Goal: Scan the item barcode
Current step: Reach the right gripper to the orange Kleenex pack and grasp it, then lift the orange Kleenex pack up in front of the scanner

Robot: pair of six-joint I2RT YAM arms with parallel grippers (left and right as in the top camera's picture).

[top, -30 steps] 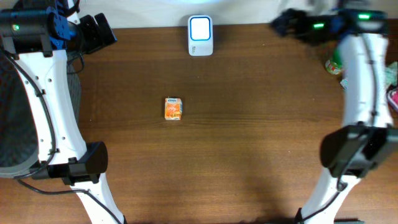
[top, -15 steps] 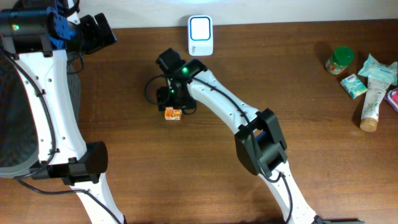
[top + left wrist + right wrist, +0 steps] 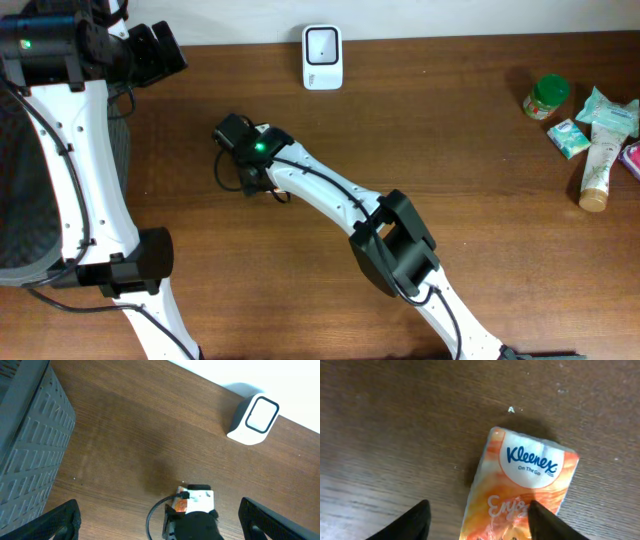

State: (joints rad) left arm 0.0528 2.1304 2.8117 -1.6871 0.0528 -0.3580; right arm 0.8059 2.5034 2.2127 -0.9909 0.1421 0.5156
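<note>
Right gripper (image 3: pixel 477 510) has slid left, hovering over Kleenex pack (image 3: pixel 525 475).

- My right gripper (image 3: pixel 477 522): both fingers run off the bottom edge of the wrist view.
- The tissue pack (image 3: pixel 520 485): its lower end is cut off there, and from overhead my own wrist covers nearly all of it.
- My left gripper (image 3: pixel 165 520): only finger ends show, at the lower corners.
- The pink item (image 3: pixel 632 158): cut by the overhead's right edge.
</note>
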